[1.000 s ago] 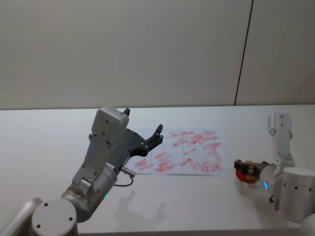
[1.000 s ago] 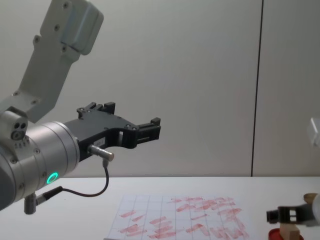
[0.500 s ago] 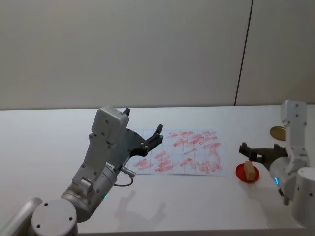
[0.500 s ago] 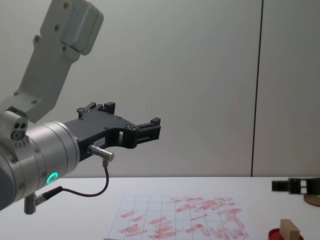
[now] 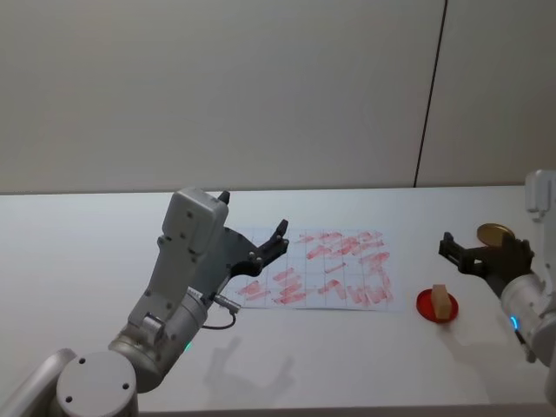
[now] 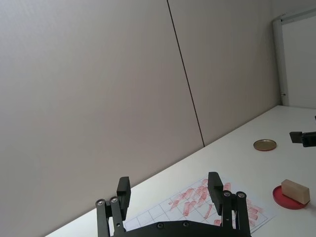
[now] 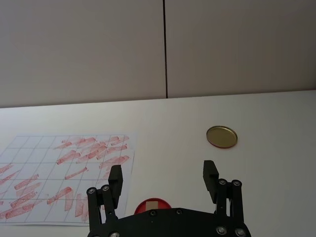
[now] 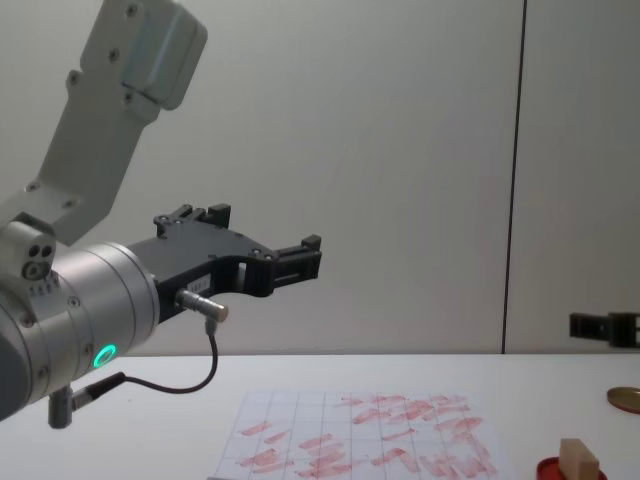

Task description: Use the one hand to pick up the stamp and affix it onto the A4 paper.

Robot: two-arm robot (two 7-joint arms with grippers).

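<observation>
Head view: pale wooden block stamp (image 5: 443,301) on round red pad (image 5: 429,306), right tool (image 5: 479,254) wide, empty.

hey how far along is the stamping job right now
Done: the A4 paper already carries many red marks. In hand: nothing. The right claw is open and empty, raised above and apart from the stamp, which sits on the red ink pad. The left claw hangs open over the sheet's near-left part. Left to do: only draw the right arm back.

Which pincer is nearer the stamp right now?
Right. The right pincer hangs open just above and beside the stamp; the left pincer is raised by the A4 paper's near-left part.
</observation>
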